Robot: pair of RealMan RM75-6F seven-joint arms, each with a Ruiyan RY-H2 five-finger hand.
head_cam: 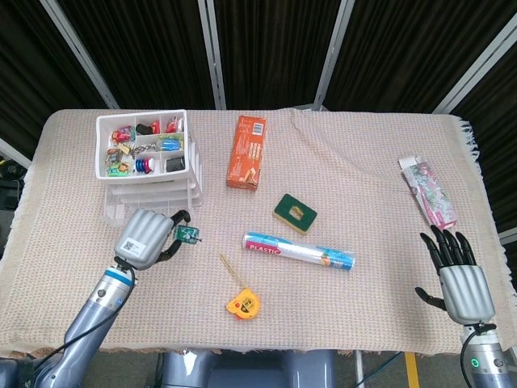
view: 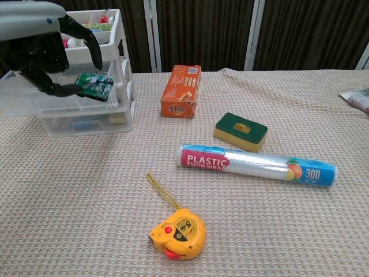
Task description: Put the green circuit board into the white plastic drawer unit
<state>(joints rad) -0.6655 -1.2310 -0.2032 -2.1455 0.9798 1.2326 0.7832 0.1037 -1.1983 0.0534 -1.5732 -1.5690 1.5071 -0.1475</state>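
Left robot hand [view: 43, 43] pinches the green circuit board [view: 94, 85], raised off the tabletop [head_cam: 363, 234] just in front of the white drawer unit [view: 69, 98]; board-to-drawer contact is unclear. Right robot hand [head_cam: 460, 279] holds nothing, fingers spread, near the tabletop's right edge.

The left hand [head_cam: 145, 239] sits at about eight o'clock in the head view, raised off the table on its forearm, its dark fingers [view: 86, 36] curled and pinching a green circuit board [view: 94, 85]. The right hand [head_cam: 462, 278] rests at about four o'clock, back upward, fingers spread and holding nothing.
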